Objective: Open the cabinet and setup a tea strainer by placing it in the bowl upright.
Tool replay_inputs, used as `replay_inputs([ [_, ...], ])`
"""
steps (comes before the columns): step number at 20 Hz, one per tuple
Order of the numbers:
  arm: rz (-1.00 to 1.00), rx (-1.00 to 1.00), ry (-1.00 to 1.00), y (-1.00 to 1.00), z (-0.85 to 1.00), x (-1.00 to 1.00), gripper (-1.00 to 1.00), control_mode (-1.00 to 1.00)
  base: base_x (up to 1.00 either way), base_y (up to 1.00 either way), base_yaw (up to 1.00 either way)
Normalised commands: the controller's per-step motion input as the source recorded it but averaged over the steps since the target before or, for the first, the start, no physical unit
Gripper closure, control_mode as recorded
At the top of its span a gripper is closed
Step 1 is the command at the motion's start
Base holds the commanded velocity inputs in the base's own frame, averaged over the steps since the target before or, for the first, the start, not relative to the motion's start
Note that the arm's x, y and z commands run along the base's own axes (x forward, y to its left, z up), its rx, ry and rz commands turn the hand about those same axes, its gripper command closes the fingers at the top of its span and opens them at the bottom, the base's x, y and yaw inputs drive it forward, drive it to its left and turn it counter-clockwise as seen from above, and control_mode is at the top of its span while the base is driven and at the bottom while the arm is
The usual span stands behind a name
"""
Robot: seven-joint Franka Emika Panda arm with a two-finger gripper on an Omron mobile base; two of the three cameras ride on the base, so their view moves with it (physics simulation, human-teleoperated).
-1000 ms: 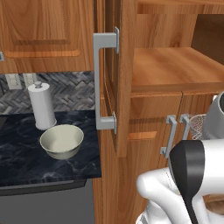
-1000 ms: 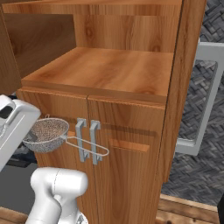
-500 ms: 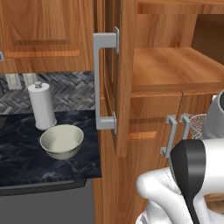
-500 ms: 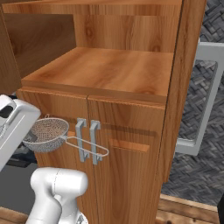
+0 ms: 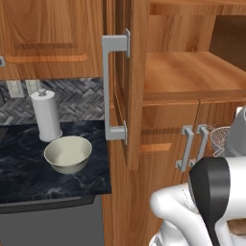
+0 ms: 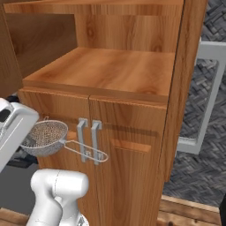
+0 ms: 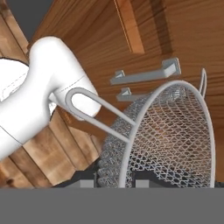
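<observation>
The cabinet [image 5: 130, 86] door stands swung open, its shelf [image 6: 110, 70] bare. On the dark worktop [image 5: 29, 163] the bowl [image 5: 68, 154] sits empty beside the paper-towel roll [image 5: 46, 115]. The end effector [image 7: 114, 183] is nearly closed, gripping the tea strainer [image 6: 45, 137] at its mesh rim. The strainer hangs in front of the lower doors [image 6: 95, 163], handle pointing outward, well apart from the bowl.

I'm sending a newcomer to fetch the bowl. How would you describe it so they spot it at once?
Start at the dark marbled counter left of the open cabinet door. In front of the white paper-towel roll sits the bowl. It is round, pale cream and open-topped, low and wide where the roll stands tall.
</observation>
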Motion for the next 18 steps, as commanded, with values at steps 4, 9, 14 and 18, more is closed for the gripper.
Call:
replay_inputs([
  [4, 0.00, 0.00, 0.00, 0.00, 0.00, 0.00, 1.00, 1.00, -0.61, 0.00, 0.00],
  [9, 0.00, 0.00, 0.00, 0.00, 0.00, 0.00, 1.00, 1.00, -0.62, 0.19, -0.01],
  [14, 0.00, 0.00, 0.00, 0.00, 0.00, 0.00, 1.00, 1.00, -0.44, 0.43, -0.05],
  [18, 0.00, 0.00, 0.00, 0.00, 0.00, 0.00, 1.00, 1.00, -0.38, 0.55, -0.08],
])
